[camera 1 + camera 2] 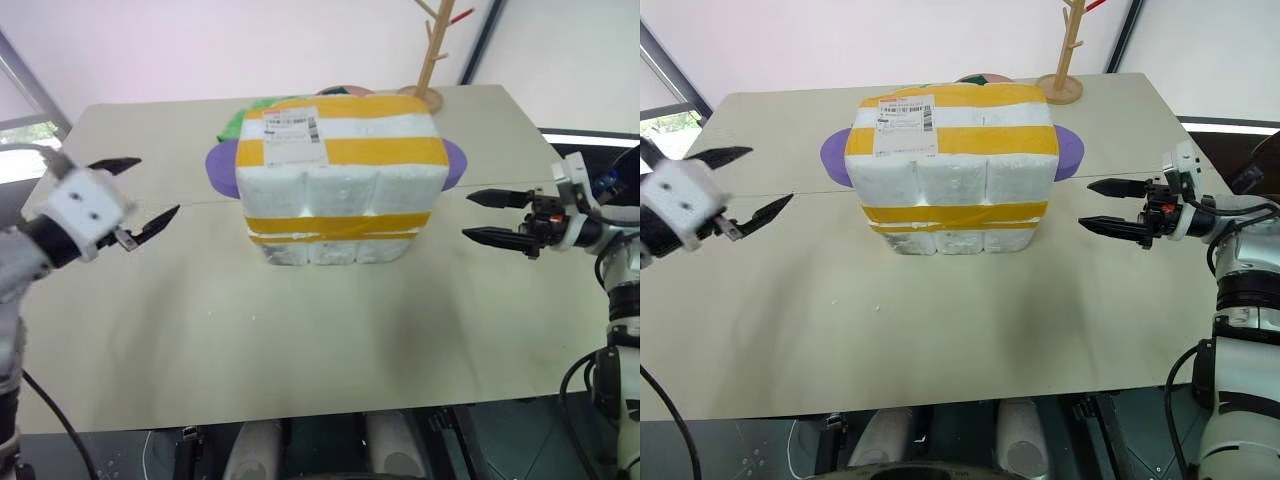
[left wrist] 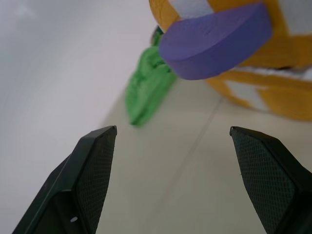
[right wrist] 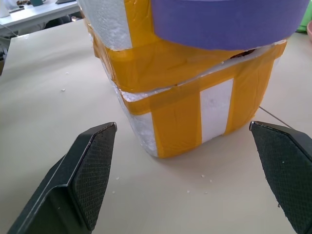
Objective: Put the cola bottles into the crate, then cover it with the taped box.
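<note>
Left eye view: the taped box [image 1: 340,170] is seen set down over the crate [image 1: 335,240] at the middle of the beige table [image 1: 300,350], its shipping label [image 1: 294,136] facing up. A purple disc [image 1: 456,163] protrudes from either side of it, with a green object [image 2: 148,87] beside the disc. The left gripper [image 1: 140,195] is held spread wide and empty, apart from the box on its right. The right gripper [image 1: 495,217] is likewise spread and empty on the opposite side. A wooden stand [image 1: 430,55] is placed at the far edge.
</note>
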### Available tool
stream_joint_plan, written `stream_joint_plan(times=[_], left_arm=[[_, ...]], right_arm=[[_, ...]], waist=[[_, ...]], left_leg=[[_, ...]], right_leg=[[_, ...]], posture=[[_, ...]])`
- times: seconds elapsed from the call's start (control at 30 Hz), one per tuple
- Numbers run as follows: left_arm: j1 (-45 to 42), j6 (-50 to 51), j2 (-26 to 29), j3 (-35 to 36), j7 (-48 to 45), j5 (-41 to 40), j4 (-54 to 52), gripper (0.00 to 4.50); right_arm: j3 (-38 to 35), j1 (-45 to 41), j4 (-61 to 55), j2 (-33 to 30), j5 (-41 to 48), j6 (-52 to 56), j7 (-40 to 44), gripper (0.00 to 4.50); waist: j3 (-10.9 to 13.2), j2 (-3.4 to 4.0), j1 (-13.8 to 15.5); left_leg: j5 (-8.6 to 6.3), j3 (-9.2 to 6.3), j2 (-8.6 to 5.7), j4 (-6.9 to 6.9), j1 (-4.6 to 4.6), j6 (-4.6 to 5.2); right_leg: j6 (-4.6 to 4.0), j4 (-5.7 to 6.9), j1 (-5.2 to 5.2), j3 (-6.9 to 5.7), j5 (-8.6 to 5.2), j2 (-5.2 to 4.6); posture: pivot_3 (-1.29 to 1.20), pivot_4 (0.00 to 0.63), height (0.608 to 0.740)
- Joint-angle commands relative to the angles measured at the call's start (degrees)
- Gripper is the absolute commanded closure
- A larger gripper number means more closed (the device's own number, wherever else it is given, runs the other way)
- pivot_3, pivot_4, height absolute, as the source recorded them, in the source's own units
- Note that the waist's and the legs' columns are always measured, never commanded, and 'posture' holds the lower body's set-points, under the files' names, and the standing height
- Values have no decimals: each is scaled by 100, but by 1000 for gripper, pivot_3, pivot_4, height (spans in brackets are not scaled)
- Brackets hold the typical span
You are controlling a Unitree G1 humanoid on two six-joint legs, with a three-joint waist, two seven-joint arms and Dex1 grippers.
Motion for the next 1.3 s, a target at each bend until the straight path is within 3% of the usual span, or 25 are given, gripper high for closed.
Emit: stream_joint_plan(times=[0.03, 0.13, 0.23, 0.5, 0.67, 0.87, 1.3], left_arm=[[-1545, 1793, 277, 397, 372, -2323, 174, 619], [-3154, 2075, -211, -368, 1098, -2324, 789, 619], [-4095, 2052, -805, -1070, 1485, -1977, 1271, 619], [-5341, 1437, -1656, -2672, 1260, -674, 2572, 619], [-5832, 1168, -2058, -3194, 963, -84, 3363, 619], [-5921, 876, -2435, -3524, 649, 440, 3793, 619], [-5025, 377, -2405, -3928, 370, 1342, 3742, 619]], right_arm=[[-131, -45, -122, -154, 80, -49, 34, 0], [-157, 10, -274, -150, 89, 25, 14, 0], [-161, 128, -521, -119, 104, 120, -73, 0], [-235, 617, -1694, -28, 342, 789, -524, 0], [-245, 807, -2332, 53, 520, 1187, -856, 0], [-222, 896, -2783, 197, 685, 1486, -1187, 0], [-227, 1019, -3093, 194, 898, 1743, -1440, 0]], waist=[[1, -3, 36], [0, -3, 50], [0, -3, 25], [2, -4, -36], [2, -5, 1], [3, -7, 5], [0, -1, -14]], left_leg=[[0, -5, 0, 6, -2, 0], [0, -7, -8, 17, 9, -1], [0, -5, -11, 5, 53, -2], [-1, 2, -8, -14, 88, -2], [-1, 2, -9, -10, 84, -2], [-1, 1, -9, -13, 80, -1], [-6, 3, -6, -17, 90, 6]], right_leg=[[0, -1, 5, -4, 0, 1], [5, -7, 32, -5, 0, -2], [13, -14, 77, -2, 0, -3], [18, -23, 97, 6, -5, 0], [19, -29, 100, 7, -5, 0], [20, -37, 100, 6, -6, 0], [21, -55, 113, 6, -5, 0]], posture=[[0, 150, 740], [0, 150, 740], [0, 150, 740], [0, 150, 740], [0, 150, 740], [0, 150, 740], [0, 150, 740]])
